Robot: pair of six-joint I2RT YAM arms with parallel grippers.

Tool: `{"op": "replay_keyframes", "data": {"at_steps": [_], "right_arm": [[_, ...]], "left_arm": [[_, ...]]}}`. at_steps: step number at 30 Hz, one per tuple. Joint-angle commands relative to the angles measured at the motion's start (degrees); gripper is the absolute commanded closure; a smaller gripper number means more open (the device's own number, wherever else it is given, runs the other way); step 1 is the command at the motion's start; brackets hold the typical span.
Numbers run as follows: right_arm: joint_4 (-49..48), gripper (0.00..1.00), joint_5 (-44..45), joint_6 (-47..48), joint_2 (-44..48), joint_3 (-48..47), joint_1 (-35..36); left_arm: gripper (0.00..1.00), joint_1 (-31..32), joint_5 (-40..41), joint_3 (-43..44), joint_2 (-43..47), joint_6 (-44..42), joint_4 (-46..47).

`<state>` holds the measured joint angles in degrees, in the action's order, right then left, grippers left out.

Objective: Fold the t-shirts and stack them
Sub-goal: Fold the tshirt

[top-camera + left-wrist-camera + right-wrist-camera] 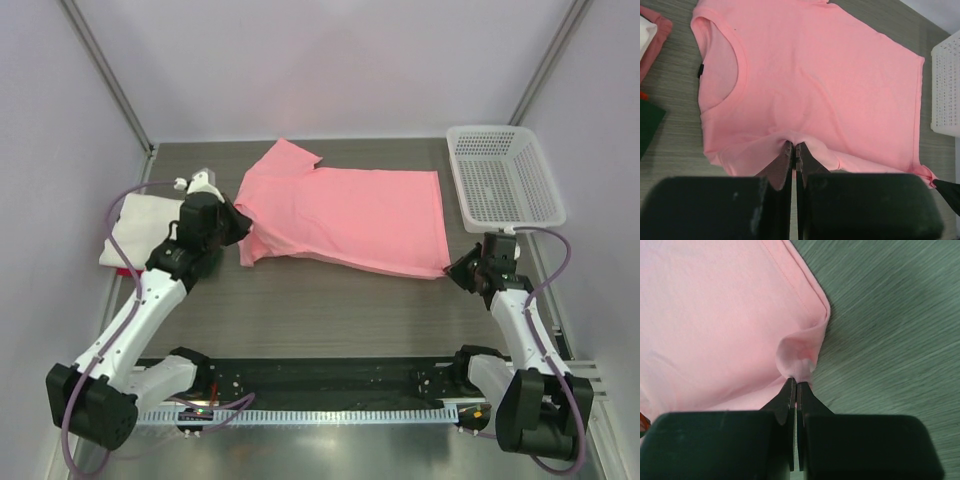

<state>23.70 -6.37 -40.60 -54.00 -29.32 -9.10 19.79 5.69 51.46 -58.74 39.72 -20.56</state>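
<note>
2 pinches on pink tee (350,215): left jaws clenched on near sleeve edge, right jaws clenched on near hem corner. Spread out with near edge lifted off counter (330,310), long axis left-right, cloth lying beyond both jaws. Probably fold away next.

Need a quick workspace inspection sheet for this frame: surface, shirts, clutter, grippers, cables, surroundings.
Surface: dark wood-grain table, no spills seen.
Job's things: pink t-shirt spread unfolded mid-table; folded white t-shirt at left edge, reddish cloth under it.
Clutter: white mesh basket, far right corner, looks empty.
Grippers: left gripper shut on the pink shirt's near edge by the sleeve; right gripper shut on its hem corner.
Cables: purple cables loop off both arms.
Surroundings: pale walls, metal frame posts.
</note>
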Motion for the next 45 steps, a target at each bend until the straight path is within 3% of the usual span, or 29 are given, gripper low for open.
{"op": "replay_keyframes", "data": {"at_steps": [1, 14, 25, 42, 43, 45], "right_arm": [[-4.01, 0.99, -0.40, 1.31, -2.24, -3.81, 0.05], [-11.22, 0.99, 5.04, -5.70, -12.53, -7.59, 1.45], [-12.28, 0.99, 27.45, -11.61, -13.23, -10.67, 9.10], [-17.99, 0.98, 26.85, -11.08, -29.84, -20.24, 12.44], [-18.08, 0.94, 26.68, -10.91, -30.37, -21.47, 12.44], [-17.90, 0.50, 26.32, -10.81, -30.82, -22.01, 12.53]], "left_arm": [[1.00, -0.45, 2.39, 3.64, -3.56, -1.58, 0.16], [1.00, -5.20, 0.02, 13.05, -18.07, -2.11, 0.78], [1.00, -5.38, -2.35, 17.97, -26.86, -1.93, 3.06], [1.00, -5.73, -1.82, 33.25, -42.85, -3.95, 2.54], [0.98, -5.82, -2.70, 34.22, -44.51, -4.13, 2.63], [0.63, -5.99, -4.37, 36.07, -45.84, -4.13, 3.24]]}}
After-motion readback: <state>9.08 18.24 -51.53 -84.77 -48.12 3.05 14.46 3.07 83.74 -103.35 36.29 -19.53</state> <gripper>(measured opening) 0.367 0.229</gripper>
